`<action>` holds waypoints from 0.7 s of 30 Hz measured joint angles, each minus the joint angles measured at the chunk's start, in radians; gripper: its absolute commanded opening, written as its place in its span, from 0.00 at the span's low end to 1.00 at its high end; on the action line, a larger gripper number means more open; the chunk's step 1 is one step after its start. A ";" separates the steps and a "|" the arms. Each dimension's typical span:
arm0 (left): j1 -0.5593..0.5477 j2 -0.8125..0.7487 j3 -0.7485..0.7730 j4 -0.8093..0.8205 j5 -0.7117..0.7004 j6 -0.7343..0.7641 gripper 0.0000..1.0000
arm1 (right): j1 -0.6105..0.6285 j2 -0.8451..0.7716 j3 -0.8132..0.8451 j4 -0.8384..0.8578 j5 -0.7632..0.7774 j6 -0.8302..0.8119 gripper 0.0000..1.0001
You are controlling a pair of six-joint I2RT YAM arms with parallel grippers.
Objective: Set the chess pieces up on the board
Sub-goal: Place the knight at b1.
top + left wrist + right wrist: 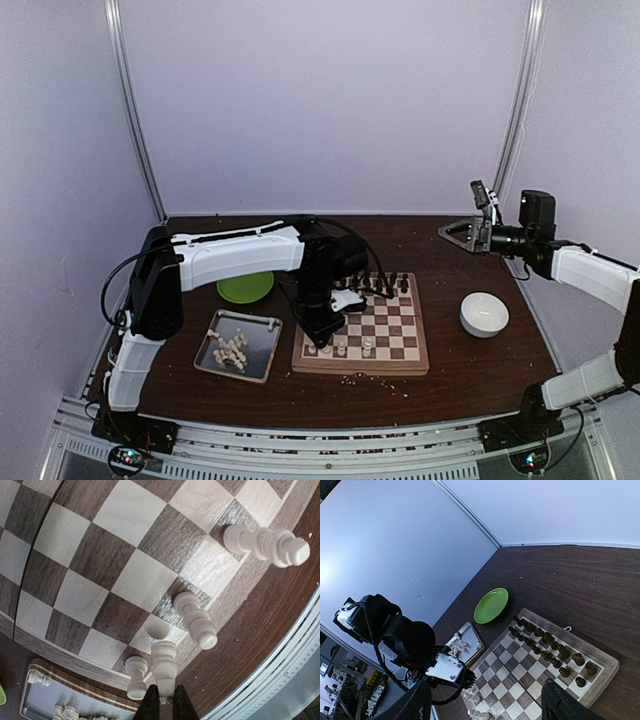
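Waiting tray (250, 316): leftmost, just beside the board, it stores the cream chess pieces (232, 350) you have yet to place
Green plate (245, 287): behind the tray, out of your working path
Left gripper (165, 696): pinched narrow on one cream piece (164, 662), gripped by its top so the base can meet a near-edge square
Board (395, 335): centre; a few standing cream pieces (196, 620) line the near edge, dark pieces (390, 285) fill the far rows
White dish (484, 314): right of the board
Right gripper (470, 235): jaws wide, holding nothing, raised well clear of your left arm
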 measured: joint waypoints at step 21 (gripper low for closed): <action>0.000 0.010 0.009 -0.014 -0.004 0.000 0.27 | -0.001 0.018 0.000 0.002 -0.019 0.000 0.75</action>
